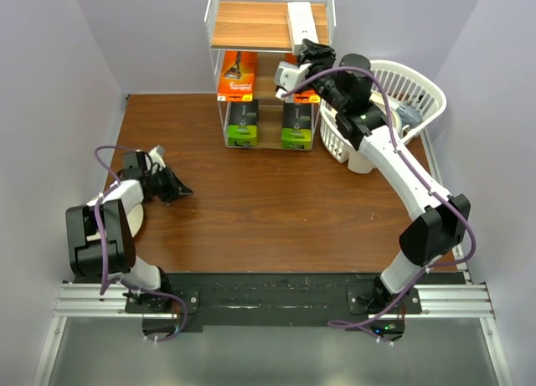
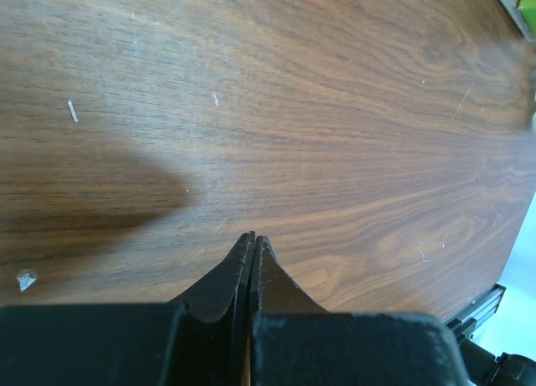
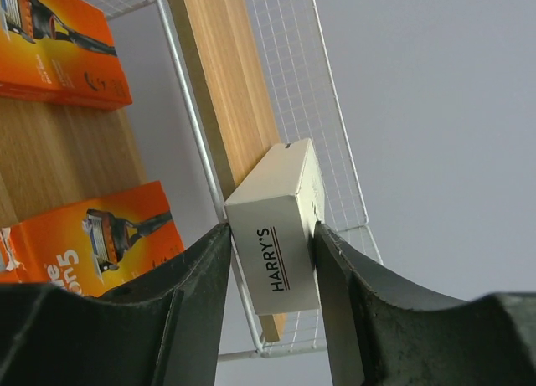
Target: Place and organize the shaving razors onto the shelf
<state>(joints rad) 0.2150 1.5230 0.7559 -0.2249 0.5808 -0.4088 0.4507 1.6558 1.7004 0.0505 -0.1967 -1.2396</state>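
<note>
White and slim, the white box [image 3: 279, 235] marked HARRY'S sits clasped between the right fingers [image 3: 199, 273], one dark finger against each long side. It lies at the centre of the wrist view, on the top board of the shelf [image 3: 224, 84], beside the wire side panel.

From above, the shelf [image 1: 251, 24] stands at the upper middle of the frame. The white box [image 1: 301, 22] lies lengthwise on the right part of its top board, and the right fingers [image 1: 311, 54] are at its near end.

On the board below, the right wrist view shows one orange card [image 3: 59, 43] at the upper left and a second at the lower left. On the lowest tier we see two black boxes [image 1: 241, 122] with green ends, side by side. A white basket [image 1: 419, 89] stands just right of the shelf, partly behind the right arm.

At the middle left of the overhead frame, the left fingers [image 1: 177, 187] point across the desk [image 1: 276, 202]. Their own camera shows the left fingers [image 2: 243, 265] pressed together with nothing between them, above bare brown desk [image 2: 293, 110].
</note>
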